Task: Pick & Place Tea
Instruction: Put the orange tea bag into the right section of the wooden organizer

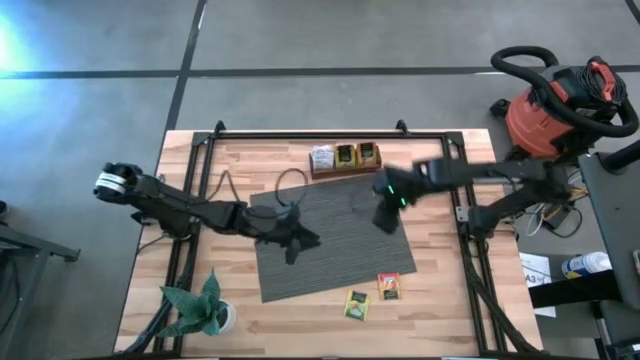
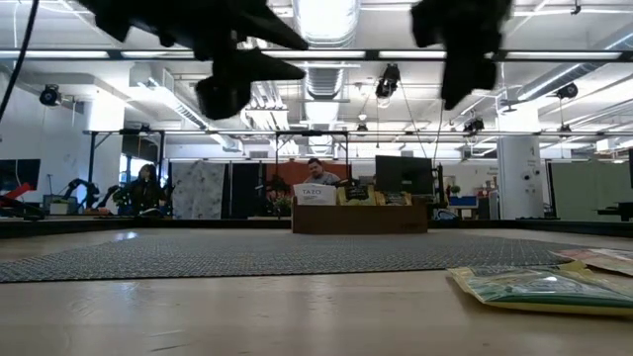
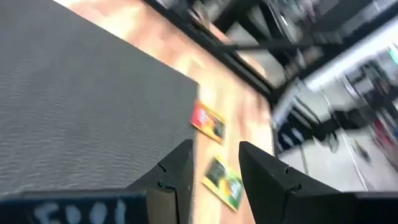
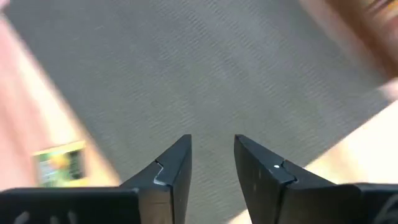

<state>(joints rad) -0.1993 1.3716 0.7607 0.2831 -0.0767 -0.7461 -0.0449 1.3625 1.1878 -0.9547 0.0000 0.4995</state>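
Left gripper: the left gripper [image 1: 297, 243] hangs over the grey mat [image 1: 330, 262], around its middle. Fingers [image 3: 171, 180] are spread with a clear gap and nothing between them, so it's released and empty.

Right gripper: the right gripper [image 1: 386, 218] is up over the mat's far right part, near the corner. Its fingers [image 4: 171, 171] are apart too, only mat showing in the gap, not grasping anything.

Tea on the tabletop: two packets lie on the bare wood just off the mat's near right corner, an orange-red packet [image 1: 389, 286] and a green-yellow packet [image 1: 356, 305]. They're just beside each other, and I can't tell if they touch. Neither gripper is near them.

Tea in the box: more packets stand upright in a small cardboard box [image 1: 345, 170] at the far edge of the mat, a white one [image 1: 322, 157] on the left and darker ones with yellow print next to it.

Tabletop: light wood tabletop [image 1: 440, 300], with a little green plant [image 1: 200, 310] on the near left corner.

Other stuff: a red shop vacuum [image 1: 555, 100] sits on the floor past the far right corner.
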